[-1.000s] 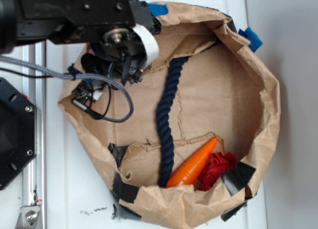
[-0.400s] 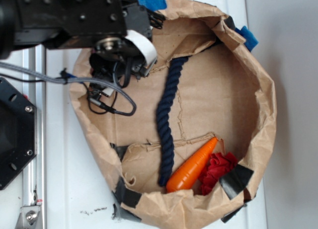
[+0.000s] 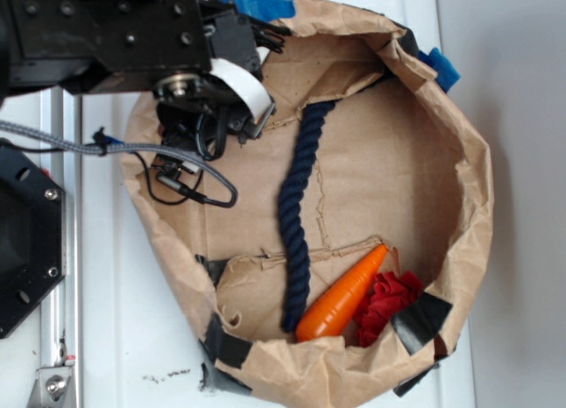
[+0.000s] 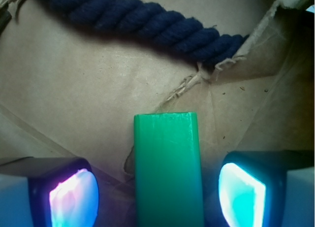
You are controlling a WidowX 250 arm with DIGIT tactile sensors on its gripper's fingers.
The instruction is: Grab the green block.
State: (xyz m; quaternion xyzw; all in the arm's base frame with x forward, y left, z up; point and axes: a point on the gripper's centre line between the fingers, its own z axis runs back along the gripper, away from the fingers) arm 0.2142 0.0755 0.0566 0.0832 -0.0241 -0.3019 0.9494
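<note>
Right between my fingers [image 4: 157, 195] sits the green block [image 4: 169, 168], its long flat face running up from the bottom edge of the wrist view. My pads [image 4: 74, 197] stand apart on either side of it, one glowing pink-violet, the other cyan, each with a gap to the block, so nothing is clamped. The block lies on the brown paper floor of the paper bag [image 4: 88, 99]. Just beyond its far end the paper is torn and creased, and past that the navy rope [image 4: 142, 22] stretches across the top of the view.

From the exterior view my arm [image 3: 115, 36] covers the upper left part of the bag [image 3: 478, 187], hiding the block there. The rope [image 3: 294, 213] runs down the bag's middle, its upper end close to me. At its far end lie an orange carrot [image 3: 343, 293] and, touching it, a red cloth [image 3: 386, 302]. The bag rests on a white table [image 3: 133, 337].
</note>
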